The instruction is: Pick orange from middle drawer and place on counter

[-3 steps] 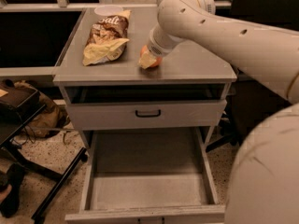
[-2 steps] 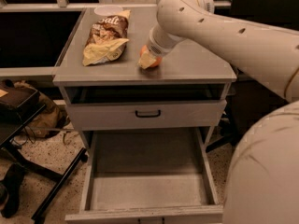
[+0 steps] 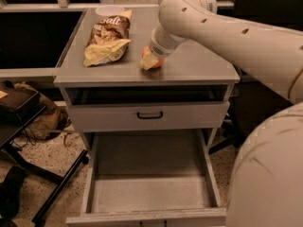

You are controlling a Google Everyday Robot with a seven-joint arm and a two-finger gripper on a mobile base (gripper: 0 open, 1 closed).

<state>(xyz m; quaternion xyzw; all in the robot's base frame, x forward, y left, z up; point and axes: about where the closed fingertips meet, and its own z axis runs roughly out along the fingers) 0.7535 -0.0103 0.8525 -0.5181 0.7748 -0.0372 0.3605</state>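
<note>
One orange [image 3: 159, 61] sits on the worktop [image 3: 199, 65] near its front edge, beside the chip bag [image 3: 108, 40], touching the tip of the claw [image 3: 152, 61] that meets it from above — gripped or freed, I cannot tell — with the drawer [image 3: 151, 193] below standing open.

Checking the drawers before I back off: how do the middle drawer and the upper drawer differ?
The middle drawer is pulled far out, its floor bare; the upper drawer sits almost fully in. The middle drawer's front carries a black handle; so does the upper drawer's. Both are grey and wide. The gripper is at the orange on the counter.
</note>
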